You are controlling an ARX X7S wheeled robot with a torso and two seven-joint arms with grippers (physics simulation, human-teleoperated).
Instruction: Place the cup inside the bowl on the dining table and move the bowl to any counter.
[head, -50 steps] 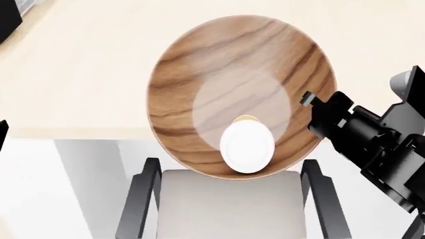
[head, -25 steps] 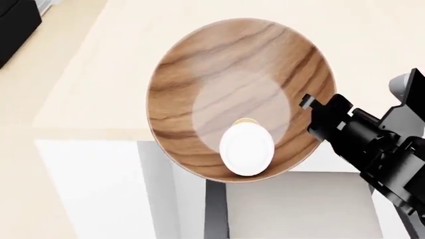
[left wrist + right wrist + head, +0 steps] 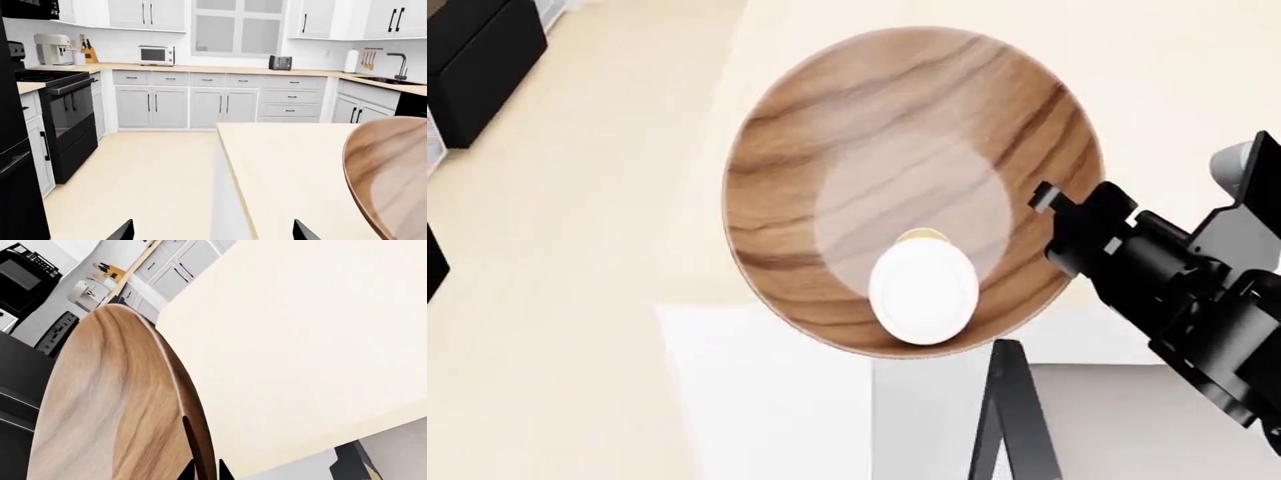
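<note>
Cup (image 3: 922,296) upright in bowl (image 3: 827,140), lid up, right tool (image 3: 1065,238) pinching rim

Large brown wood-grain bowl (image 3: 827,150) with paler centre, lifted above the pale dining table (image 3: 1188,90), white-lidded tan cup (image 3: 922,290) upright inside its near part

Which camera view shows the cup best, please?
The head view: the cup shows from above, its white lid inside the bowl. Both wrist views show only the bowl's outside or edge; the cup is hidden there.
</note>
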